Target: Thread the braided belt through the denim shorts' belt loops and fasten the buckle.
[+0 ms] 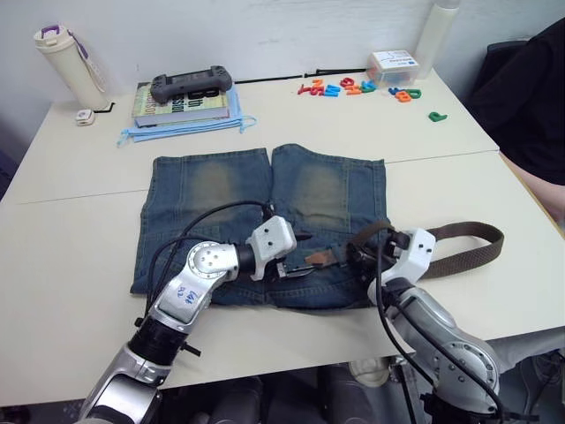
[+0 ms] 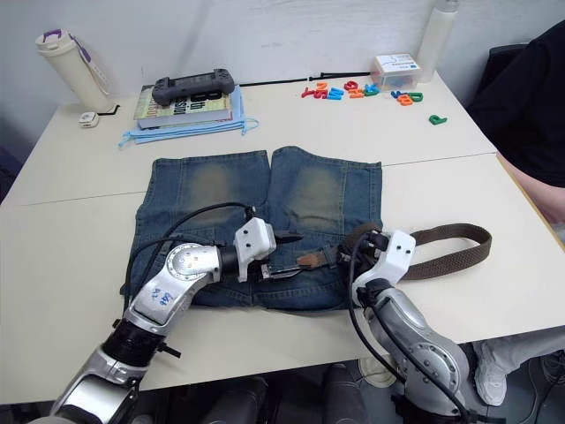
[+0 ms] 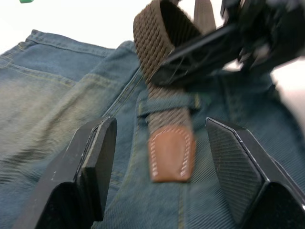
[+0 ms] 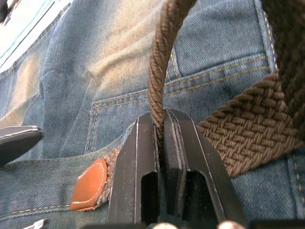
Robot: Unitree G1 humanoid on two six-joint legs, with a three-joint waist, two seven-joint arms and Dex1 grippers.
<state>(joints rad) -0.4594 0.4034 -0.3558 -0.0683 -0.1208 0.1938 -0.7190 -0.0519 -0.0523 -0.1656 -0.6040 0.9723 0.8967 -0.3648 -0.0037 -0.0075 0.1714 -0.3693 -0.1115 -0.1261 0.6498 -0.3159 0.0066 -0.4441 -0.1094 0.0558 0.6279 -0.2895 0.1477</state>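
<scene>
The denim shorts [image 1: 221,190] lie flat on the table, waistband toward me. The braided belt [image 1: 468,252] runs along the waistband and curls in a loop off to the right. Its tan leather end [image 3: 171,155] sticks out from under one of the belt loops [image 3: 167,102]. My left gripper [image 1: 296,268] is open, one finger on each side of that tan end, not gripping it. Just right of the loop, my right gripper [image 4: 159,117] is shut on the belt, holding the strap on edge. The buckle is hidden.
At the table's far side are a book with a black game controller [image 1: 190,86] on blue face masks, a white bottle [image 1: 66,62], coloured plastic letters [image 1: 353,87] and a small white box [image 1: 395,66]. A person in dark clothing [image 1: 530,97] sits at the right.
</scene>
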